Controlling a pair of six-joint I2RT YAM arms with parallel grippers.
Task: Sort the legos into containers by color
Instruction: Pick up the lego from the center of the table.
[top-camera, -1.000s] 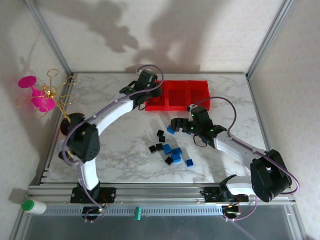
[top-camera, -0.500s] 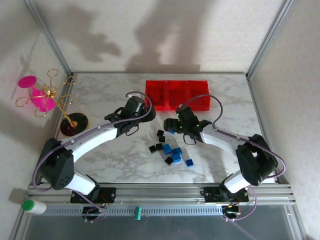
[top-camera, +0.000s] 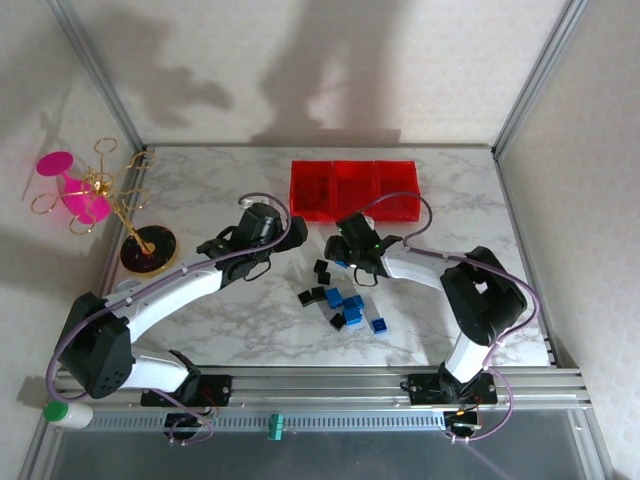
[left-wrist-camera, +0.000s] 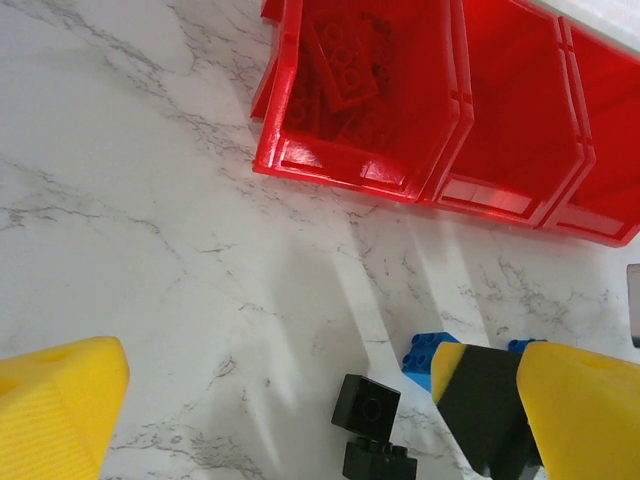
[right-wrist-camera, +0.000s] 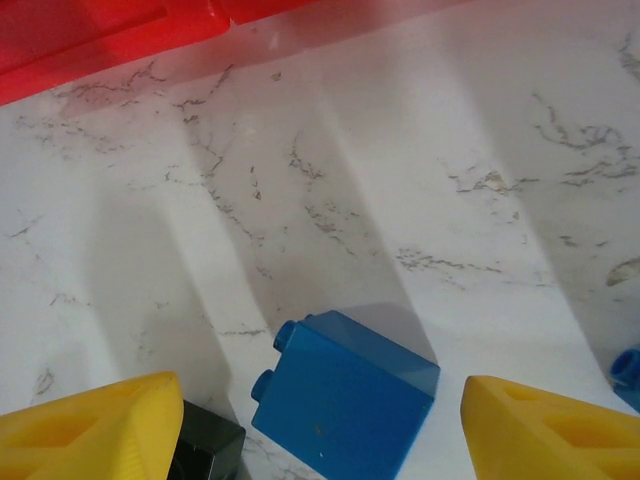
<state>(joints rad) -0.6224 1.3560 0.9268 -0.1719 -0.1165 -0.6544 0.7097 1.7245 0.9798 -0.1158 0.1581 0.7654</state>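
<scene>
Three joined red containers (top-camera: 353, 190) stand at the back of the table. The left one (left-wrist-camera: 300, 150) holds red legos (left-wrist-camera: 340, 70). Blue and black legos (top-camera: 345, 305) lie scattered mid-table. My right gripper (top-camera: 344, 254) (right-wrist-camera: 320, 420) is open and straddles a blue brick (right-wrist-camera: 345, 395) without touching it. A black brick (right-wrist-camera: 205, 450) sits by its left finger. My left gripper (top-camera: 285, 240) (left-wrist-camera: 320, 400) is wide open above the marble, nothing in it. Two black bricks (left-wrist-camera: 366, 403) and a blue one (left-wrist-camera: 428, 355) lie ahead of it.
At the far left stand a round black disc base (top-camera: 148, 250) with a gold wire stand and a pink goblet (top-camera: 75, 190). Metal frame posts rise at the table's back corners. A white bottle (top-camera: 68, 412) lies off the front left edge.
My left arm has drawn back from over the left container toward the pile, and its jaws have opened. My right gripper has moved left onto the blue brick, its jaws narrowing.
</scene>
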